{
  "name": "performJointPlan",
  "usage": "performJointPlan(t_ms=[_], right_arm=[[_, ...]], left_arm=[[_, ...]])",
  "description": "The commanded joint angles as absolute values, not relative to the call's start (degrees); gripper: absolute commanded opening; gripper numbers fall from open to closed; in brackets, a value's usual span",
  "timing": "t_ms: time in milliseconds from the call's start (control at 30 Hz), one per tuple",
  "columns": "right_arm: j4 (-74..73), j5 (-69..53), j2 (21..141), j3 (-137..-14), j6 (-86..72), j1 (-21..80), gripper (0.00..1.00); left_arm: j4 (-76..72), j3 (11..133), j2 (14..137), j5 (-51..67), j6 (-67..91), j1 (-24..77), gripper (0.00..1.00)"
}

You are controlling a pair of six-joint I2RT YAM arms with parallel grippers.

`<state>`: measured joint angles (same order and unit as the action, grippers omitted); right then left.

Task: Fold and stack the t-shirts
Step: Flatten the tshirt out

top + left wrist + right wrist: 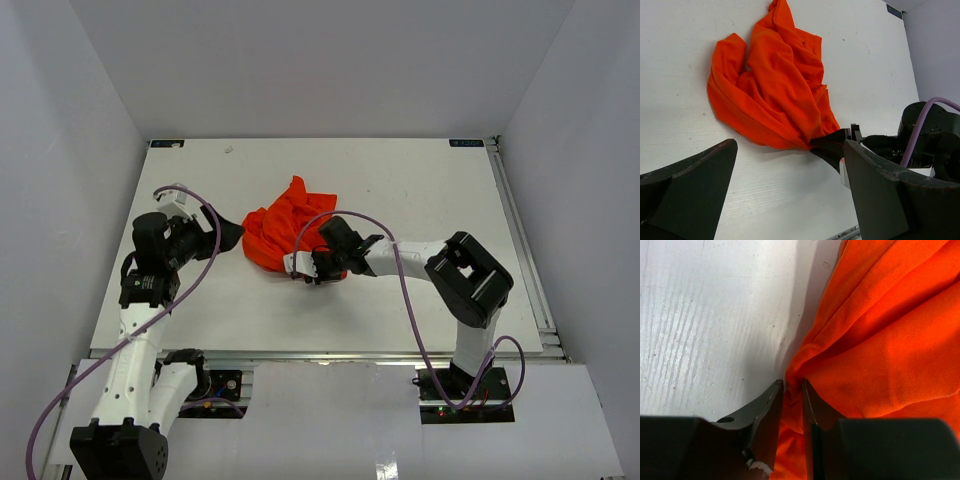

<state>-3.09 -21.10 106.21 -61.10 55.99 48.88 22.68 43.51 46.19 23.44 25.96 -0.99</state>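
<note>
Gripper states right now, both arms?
Left gripper: open, holding nothing.
Right gripper: closed on a fold of the orange-red t-shirt.

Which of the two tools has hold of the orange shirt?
The right tool, its fingers pinched on a fold at the t-shirt's edge. The left tool stands wide open beside the cloth, gripping nothing.

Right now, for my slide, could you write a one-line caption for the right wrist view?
Right end effector pinching a fold of the crumpled orange t-shirt on the white table.
</note>
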Motion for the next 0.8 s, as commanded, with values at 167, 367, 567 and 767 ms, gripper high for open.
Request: performJointPlan(t_ms=[167, 367, 567, 767], right_arm=[[-4.5, -21.6, 105.9, -60.6, 56.0, 49.0, 0.15], [-10.7, -26.2, 100.4, -64.9, 51.3, 46.9, 0.06], [-16.2, -31.8, 91.2, -71.1, 47.2, 43.1, 0.06], [-18.7, -32.3, 84.3, -75.2, 43.4, 37.3, 0.06]], left_arm=[[23.6, 43.6, 44.6, 23.2, 25.8, -1.0, 0.98], [23.6, 43.6, 44.6, 24.2, 25.6, -1.0, 0.98], [19.6, 42.9, 45.9, 28.8, 25.3, -0.9, 0.98], [14.8, 43.3, 48.3, 33.4, 25.4, -1.0, 0.98]])
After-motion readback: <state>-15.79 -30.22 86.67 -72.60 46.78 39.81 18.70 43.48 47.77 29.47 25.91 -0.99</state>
